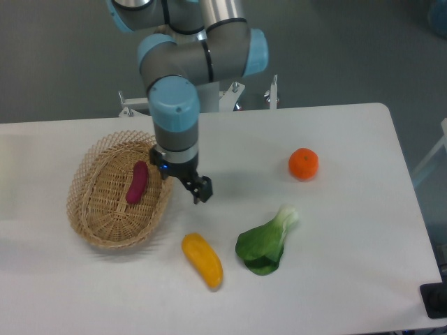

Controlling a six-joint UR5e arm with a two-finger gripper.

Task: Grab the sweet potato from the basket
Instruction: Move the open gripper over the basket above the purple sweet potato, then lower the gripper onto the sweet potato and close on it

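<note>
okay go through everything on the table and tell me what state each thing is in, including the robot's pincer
sweet potato: lying in the basket, not gripped.
basket: upright on the table, holding only the sweet potato.
pincer: beside the basket's right rim, holding nothing; open.
yellow vegetable: lying on the table, outside the basket.
leafy green: lying flat on the table.
orange: sitting alone on the table.

Even, bright overhead light, soft faint shadows on the white table [335,272], slight overall softness.
</note>
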